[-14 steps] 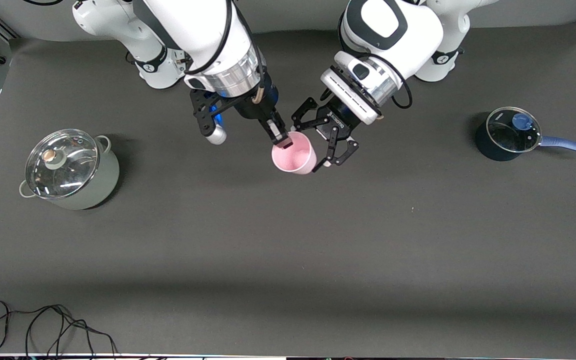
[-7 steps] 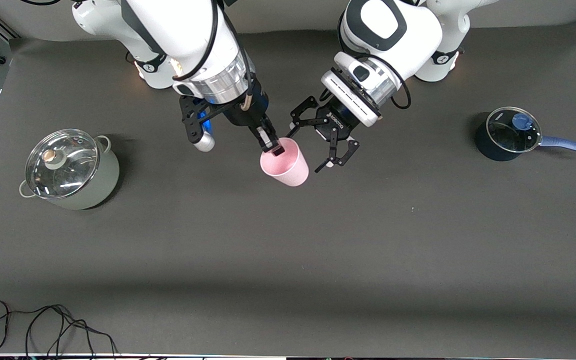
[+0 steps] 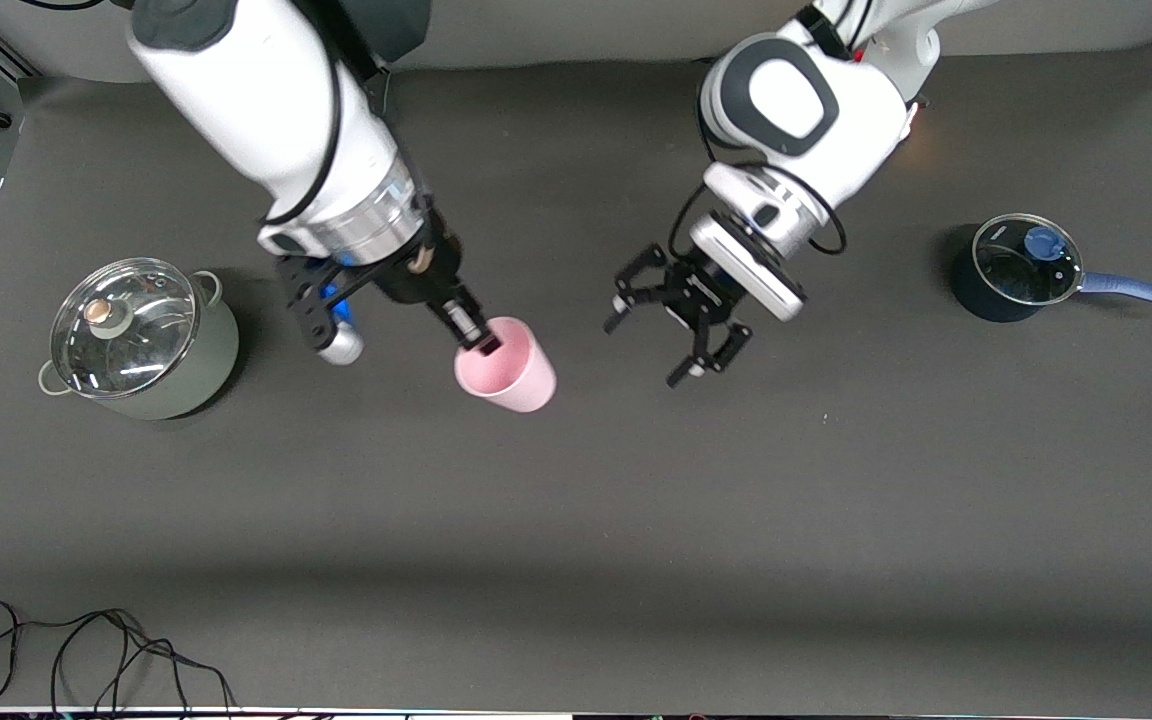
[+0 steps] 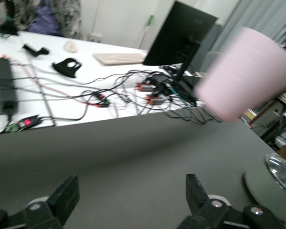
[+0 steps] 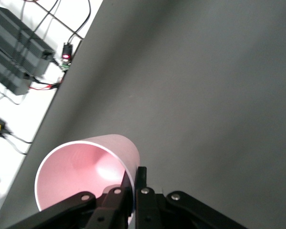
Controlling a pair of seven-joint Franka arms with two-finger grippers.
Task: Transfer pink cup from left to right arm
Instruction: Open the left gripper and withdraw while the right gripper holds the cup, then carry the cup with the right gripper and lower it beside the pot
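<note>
Pink cup (image 3: 506,377) carried off by right pincer (image 3: 479,342); left pincer (image 3: 678,335) spread, apart.

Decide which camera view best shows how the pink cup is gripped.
The right wrist view: the right gripper pinches the pink cup by its rim. The front view shows the cup tilted in the air; the left wrist view shows only its outside.

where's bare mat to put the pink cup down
The widest bare stretch lies nearer the front camera than both grippers, bordered by the cable tangle. Bare mat also runs between the lidded pot and blue saucepan. It is crowded around the pink cup, right gripper and left gripper.
</note>
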